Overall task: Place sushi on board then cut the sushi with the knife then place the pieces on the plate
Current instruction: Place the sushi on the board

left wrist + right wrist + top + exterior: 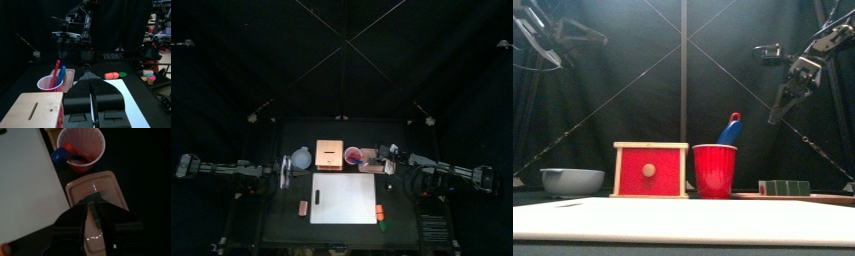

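Observation:
The dark green sushi roll [786, 187] lies on the pink tray [810, 198], to the right of the red cup [715, 170]. A blue knife [730, 130] sticks up out of the cup, and the left wrist view shows a red knife [55, 67] in it too. The white board [345, 198] lies bare at the table's middle. My right gripper [790, 101] hangs high above the tray with its jaws open; in its wrist view the tray [99, 184] lies under the jaws [93, 204]. My left gripper [90, 76] is shut and empty, held beside the blue-grey bowl.
The wooden box with a red drawer front [651, 170] stands left of the cup, and a blue-grey bowl [572, 180] sits further left. Small toy foods lie at the board's left edge [303, 208] and right edge [380, 211].

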{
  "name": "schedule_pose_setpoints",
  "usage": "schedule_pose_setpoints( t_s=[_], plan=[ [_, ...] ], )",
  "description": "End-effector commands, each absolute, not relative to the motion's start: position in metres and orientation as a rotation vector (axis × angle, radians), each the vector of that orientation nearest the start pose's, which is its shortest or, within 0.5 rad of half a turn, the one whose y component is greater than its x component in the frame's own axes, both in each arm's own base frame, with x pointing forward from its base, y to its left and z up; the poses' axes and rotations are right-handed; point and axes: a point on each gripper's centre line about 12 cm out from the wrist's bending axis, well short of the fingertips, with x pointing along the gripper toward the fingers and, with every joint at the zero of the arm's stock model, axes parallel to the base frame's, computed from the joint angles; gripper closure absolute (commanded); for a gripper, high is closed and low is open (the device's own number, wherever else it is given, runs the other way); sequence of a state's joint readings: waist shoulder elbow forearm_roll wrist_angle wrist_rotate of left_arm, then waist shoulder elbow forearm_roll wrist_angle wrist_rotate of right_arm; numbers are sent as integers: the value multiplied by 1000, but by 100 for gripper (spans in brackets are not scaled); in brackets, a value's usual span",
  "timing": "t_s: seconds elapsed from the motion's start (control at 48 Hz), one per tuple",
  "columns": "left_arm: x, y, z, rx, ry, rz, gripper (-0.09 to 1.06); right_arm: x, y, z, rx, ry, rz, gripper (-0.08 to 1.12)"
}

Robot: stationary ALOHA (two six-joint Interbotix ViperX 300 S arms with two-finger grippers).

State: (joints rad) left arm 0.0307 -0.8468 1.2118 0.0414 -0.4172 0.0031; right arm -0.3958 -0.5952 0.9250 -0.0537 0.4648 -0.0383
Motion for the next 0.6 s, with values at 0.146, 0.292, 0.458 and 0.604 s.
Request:
schedule_pose_setpoints(
  t_s=[0.146, 0.292, 0.458, 0.604],
  plan=[
    [215, 6, 274, 41, -68, 21, 99, 235, -105, 226, 54, 827, -368, 0],
    [215, 7, 274, 40, -65, 27, 99, 234, -112, 211, 63, 901, -381, 0],
    [214, 7, 272, 37, -62, 27, 99, 235, -118, 196, 48, 983, -383, 0],
    [214, 7, 271, 37, -59, 27, 99, 237, -122, 184, 41, 1032, -380, 0]
  ],
)
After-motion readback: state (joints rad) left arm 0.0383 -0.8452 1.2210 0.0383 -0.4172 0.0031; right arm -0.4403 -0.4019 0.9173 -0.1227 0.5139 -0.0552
